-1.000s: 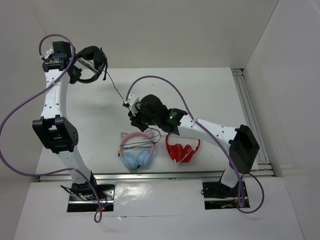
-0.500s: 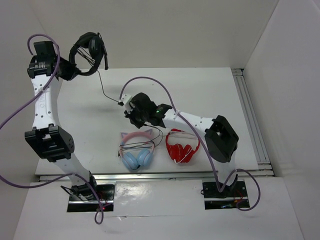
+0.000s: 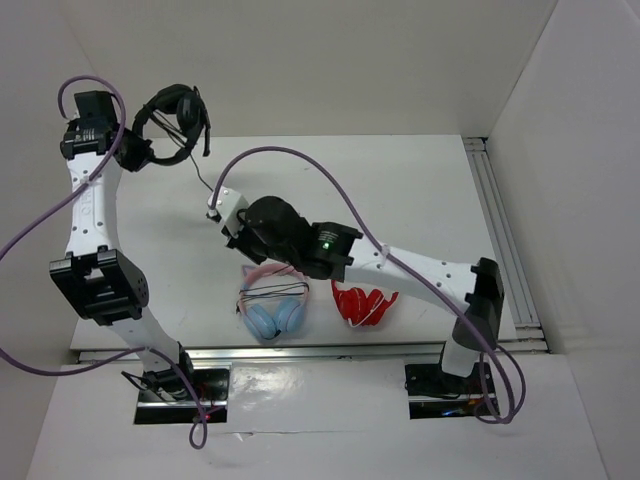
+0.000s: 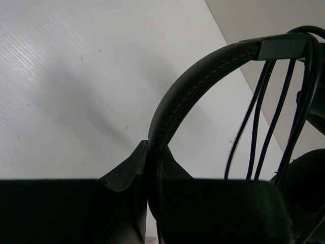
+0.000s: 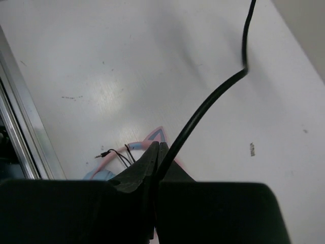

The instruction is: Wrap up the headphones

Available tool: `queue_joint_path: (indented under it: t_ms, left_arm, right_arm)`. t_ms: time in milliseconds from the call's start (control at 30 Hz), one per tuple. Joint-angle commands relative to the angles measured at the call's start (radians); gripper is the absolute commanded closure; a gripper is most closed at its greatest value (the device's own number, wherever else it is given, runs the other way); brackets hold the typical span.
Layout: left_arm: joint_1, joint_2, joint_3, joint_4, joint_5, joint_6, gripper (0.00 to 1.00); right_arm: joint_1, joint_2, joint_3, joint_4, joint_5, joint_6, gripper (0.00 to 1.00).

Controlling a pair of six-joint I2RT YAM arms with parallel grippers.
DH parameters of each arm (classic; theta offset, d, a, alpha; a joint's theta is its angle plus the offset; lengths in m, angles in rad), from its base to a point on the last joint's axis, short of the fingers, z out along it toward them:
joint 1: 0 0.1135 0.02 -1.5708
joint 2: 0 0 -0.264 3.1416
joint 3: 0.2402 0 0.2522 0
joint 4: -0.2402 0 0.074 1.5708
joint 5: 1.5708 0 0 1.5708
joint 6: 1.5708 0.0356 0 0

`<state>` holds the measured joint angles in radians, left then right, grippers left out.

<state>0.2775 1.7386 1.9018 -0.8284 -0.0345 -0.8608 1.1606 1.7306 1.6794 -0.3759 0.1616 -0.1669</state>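
The black headphones point(image 3: 175, 120) hang in the air at the far left, above the table's back edge. My left gripper point(image 3: 135, 150) is shut on their headband point(image 4: 193, 86); several loops of the thin black cable point(image 4: 259, 117) lie across the band. The cable point(image 3: 203, 178) runs down from the headphones to my right gripper point(image 3: 232, 215), which is shut on it above the table's left middle. In the right wrist view the cable point(image 5: 213, 101) leaves the shut jaws and runs up and to the right.
A pink-and-blue cat-ear pair point(image 3: 272, 305) and a red pair point(image 3: 362, 303) lie near the front edge, partly under my right arm. The pink pair also shows in the right wrist view point(image 5: 129, 147). A metal rail point(image 3: 500, 230) runs along the right side.
My right gripper has moved left and a little forward with the cable, and its arm has stretched out. The left gripper and the headphones have shifted only slightly.
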Motion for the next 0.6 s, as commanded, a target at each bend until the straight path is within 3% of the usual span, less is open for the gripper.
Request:
queue_joint_path:
  t_ms: [0, 233, 433, 567]
  left_arm:
    - [0.006, 0.009, 0.026, 0.057, -0.019, 0.045, 1.0]
    - [-0.086, 0.019, 0.014, 0.069, -0.002, 0.233, 1.0]
    - [-0.306, 0.044, 0.002, 0.041, -0.094, 0.388, 1.0]
    - [-0.394, 0.044, -0.009, 0.028, 0.013, 0.532, 1.0]
  right_arm:
    - [0.036, -0.089, 0.063, -0.05, 0.183, -0.051, 1.0]
    - [0.036, -0.068, 0.219, -0.123, 0.288, -0.138, 1.0]
    - [0.021, 0.006, 0.368, -0.119, 0.363, -0.284, 1.0]
    - [-0.082, 0.066, 0.456, -0.097, 0.387, -0.354, 1.0]
